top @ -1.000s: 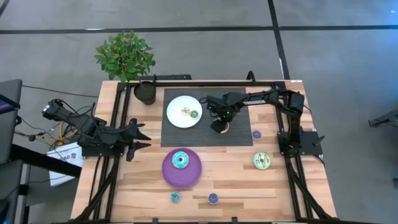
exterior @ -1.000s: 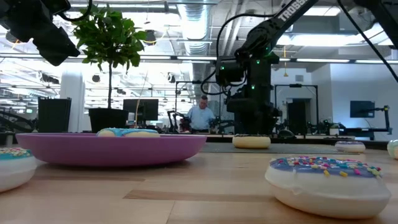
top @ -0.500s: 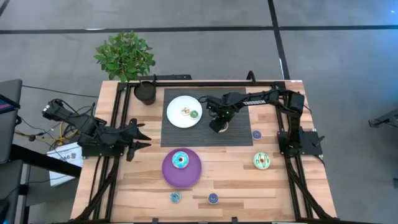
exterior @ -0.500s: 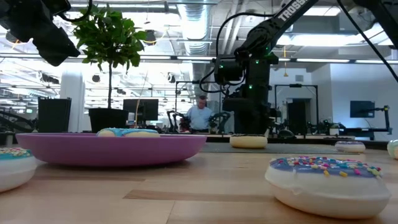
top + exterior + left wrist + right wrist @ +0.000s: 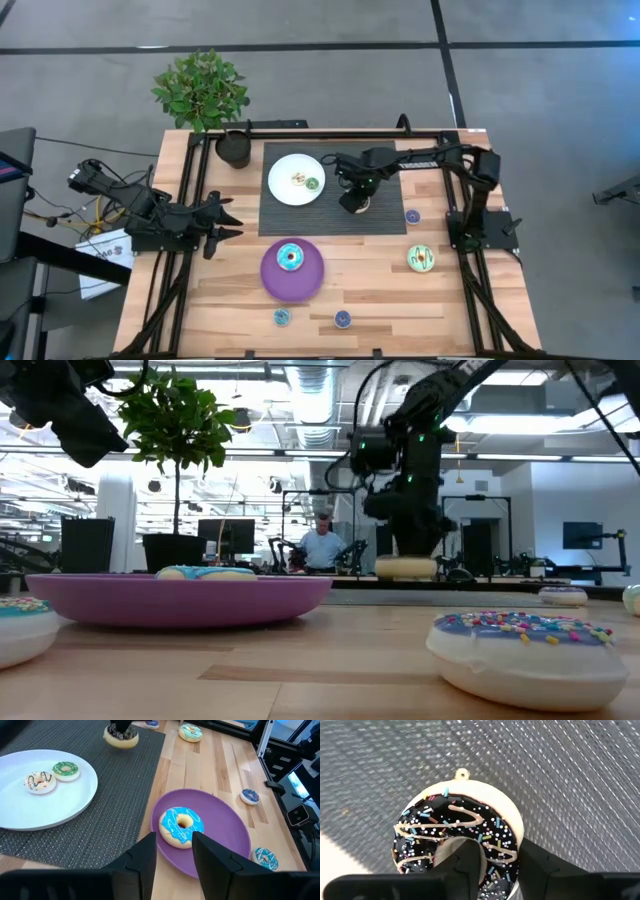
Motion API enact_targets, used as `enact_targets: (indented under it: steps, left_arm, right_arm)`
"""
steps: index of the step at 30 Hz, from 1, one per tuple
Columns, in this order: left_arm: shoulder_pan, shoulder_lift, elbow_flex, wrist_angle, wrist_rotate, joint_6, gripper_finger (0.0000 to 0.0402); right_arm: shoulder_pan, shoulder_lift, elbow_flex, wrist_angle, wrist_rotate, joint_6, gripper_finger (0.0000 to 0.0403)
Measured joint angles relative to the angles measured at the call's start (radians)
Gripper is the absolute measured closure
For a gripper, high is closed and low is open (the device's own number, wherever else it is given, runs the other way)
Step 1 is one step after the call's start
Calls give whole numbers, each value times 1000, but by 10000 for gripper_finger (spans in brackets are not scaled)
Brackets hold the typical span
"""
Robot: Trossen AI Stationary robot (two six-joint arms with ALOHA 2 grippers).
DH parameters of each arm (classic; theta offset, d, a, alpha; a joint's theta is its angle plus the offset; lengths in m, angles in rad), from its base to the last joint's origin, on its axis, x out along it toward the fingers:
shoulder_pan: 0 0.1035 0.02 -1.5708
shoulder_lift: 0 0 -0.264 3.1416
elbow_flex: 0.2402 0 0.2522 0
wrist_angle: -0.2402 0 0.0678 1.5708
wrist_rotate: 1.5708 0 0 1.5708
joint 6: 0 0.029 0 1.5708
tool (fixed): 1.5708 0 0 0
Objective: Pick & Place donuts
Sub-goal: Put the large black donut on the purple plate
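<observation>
Chocolate icing, sprinkles and a cream base mark the brown-and-cream donut point(image 5: 465, 847) as a moulded toy — by my judgement light, rigid and a little slick on its glossy top. The right claw point(image 5: 354, 196) grips it over the dark mat point(image 5: 385, 215), one finger through the centre hole and the other against the outer rim, so the ring wall is pinched between them. The level view shows the donut lifted clear of the mat, hanging just under the claw. That hold looks right to me: the ring wall is the only narrow section, and a stiff toy should not deform under the squeeze, though a tilt could let it pivot.

On the mat's left part, the white plate point(image 5: 280, 190) carries two minis. The blue-iced donut point(image 5: 181, 826) lies on the purple plate point(image 5: 230, 830). The left claw point(image 5: 222, 222) waits partly open and empty at the desk point(image 5: 380, 290) edge — well apart from the work.
</observation>
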Motion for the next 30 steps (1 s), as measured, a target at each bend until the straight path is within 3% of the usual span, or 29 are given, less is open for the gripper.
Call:
enact_targets:
  steps: [11,17,25,30]
  left_arm:
    - [0,0,0,0,2,0,285]
    - [0,0,0,0,3,0,285]
    - [0,0,0,0,12,31,285]
    - [0,0,0,-1,13,48,285]
  right_arm:
    - [181,-126,0,40,-4,70,308]
    - [308,-127,0,226,-4,86,308]
    - [384,-127,0,432,27,188,308]
    - [415,-55,67,409,38,251,308]
